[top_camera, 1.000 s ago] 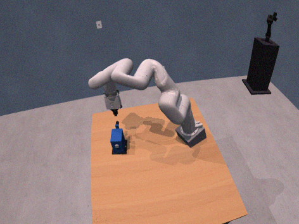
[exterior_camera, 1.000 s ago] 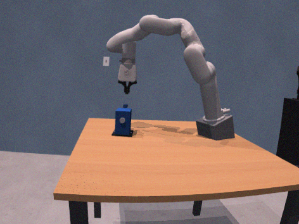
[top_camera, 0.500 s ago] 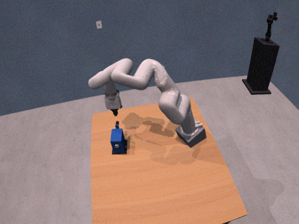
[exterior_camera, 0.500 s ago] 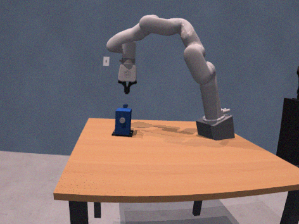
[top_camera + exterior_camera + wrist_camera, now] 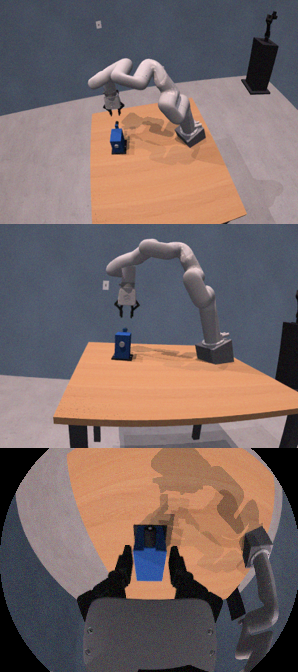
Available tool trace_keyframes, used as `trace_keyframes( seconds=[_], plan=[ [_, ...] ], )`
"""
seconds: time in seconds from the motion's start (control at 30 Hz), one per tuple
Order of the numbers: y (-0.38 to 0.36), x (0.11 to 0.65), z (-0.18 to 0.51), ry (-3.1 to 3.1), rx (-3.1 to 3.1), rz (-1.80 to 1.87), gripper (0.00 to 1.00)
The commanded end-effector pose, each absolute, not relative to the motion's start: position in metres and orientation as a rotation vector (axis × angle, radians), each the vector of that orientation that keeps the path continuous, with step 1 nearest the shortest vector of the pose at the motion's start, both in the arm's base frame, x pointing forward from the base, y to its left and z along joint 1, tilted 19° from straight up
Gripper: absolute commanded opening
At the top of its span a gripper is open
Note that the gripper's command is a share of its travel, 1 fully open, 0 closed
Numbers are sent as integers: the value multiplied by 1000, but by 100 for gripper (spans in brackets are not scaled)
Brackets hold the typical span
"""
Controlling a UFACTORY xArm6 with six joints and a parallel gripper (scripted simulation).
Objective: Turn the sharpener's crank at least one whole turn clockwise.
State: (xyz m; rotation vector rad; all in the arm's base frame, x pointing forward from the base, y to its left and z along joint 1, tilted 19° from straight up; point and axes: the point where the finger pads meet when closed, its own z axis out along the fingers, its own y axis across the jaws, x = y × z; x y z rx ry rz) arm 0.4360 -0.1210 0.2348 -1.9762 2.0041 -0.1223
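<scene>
The blue pencil sharpener (image 5: 117,141) stands on a dark base near the far left part of the wooden table; it also shows in the exterior view (image 5: 122,345) and in the wrist view (image 5: 150,554). The knob of its crank (image 5: 117,125) stands up above the box at the top of its circle, also visible in the exterior view (image 5: 125,329). My gripper (image 5: 113,112) (image 5: 126,314) hangs in the air above the sharpener, pointing straight down, fingers partly open and empty. In the wrist view the fingers frame the sharpener far below.
The arm's grey base (image 5: 190,134) is bolted on the table's far right part. A black pedestal with a small black robot arm stands on the floor at the far right. The table edge runs close behind and left of the sharpener.
</scene>
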Motion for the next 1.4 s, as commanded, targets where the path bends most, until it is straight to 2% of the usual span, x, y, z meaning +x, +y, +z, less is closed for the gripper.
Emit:
trace_keyframes(
  seconds=[0.0,1.37],
  plan=[
    [-121,436,236,2003,-1975,-127,54],
    [-120,439,227,2003,-1975,-127,54]
  ],
)
